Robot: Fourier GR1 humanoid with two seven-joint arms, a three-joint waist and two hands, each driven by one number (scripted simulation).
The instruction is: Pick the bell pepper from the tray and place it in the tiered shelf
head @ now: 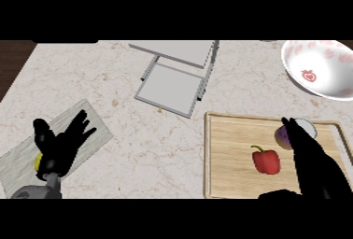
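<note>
1. Right hand (310,158) is reaching over the wooden tray (228,135) at four o'clock, fingers straight, holding nothing.
2. Red bell pepper (266,161) is lying on the tray, just at nine o'clock of that hand.
3. Left hand (60,142) is resting open at eight o'clock.
4. Grey tiered shelf (173,77) is sitting at twelve o'clock.

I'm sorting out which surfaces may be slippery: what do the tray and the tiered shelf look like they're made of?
The tray looks like pale, matte wood: tan with faint grain lines and a raised rim. The tiered shelf looks like smooth grey metal or plastic: flat, uniform panels with thin edges; which one is unclear.
</note>
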